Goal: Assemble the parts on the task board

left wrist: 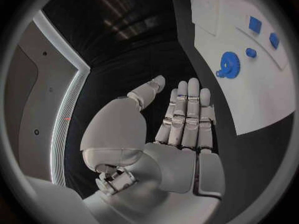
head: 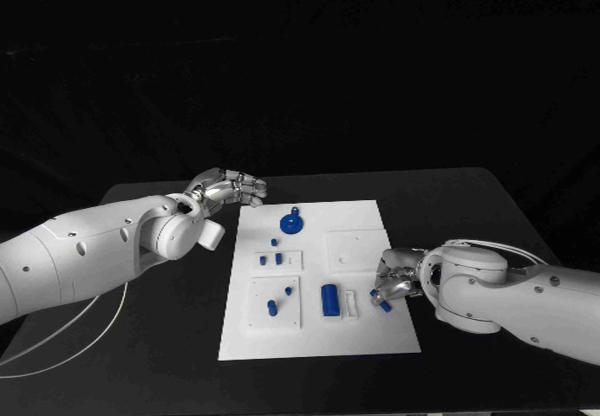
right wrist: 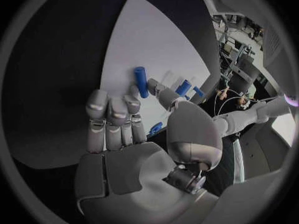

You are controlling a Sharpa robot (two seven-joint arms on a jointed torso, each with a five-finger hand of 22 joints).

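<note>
The white task board [head: 375, 334] lies mid-table. On it are a blue gear [head: 291, 224], several small blue parts [head: 269, 257] and a blue cylinder [head: 330, 299]. My right hand [head: 394, 277] hovers over the board's right edge, gripping a small blue piece between fingers and thumb. My left hand [head: 231, 188] hangs off the board's far left corner, fingers straight and empty [left wrist: 187, 119]. The left wrist view shows the gear [left wrist: 228, 64] on the board [left wrist: 255, 99].
Raised white blocks [head: 353, 245] and a small white piece [head: 351, 304] sit on the board. Black table [head: 163, 364] surrounds it, with a white cable [head: 75, 342] draped at the near left.
</note>
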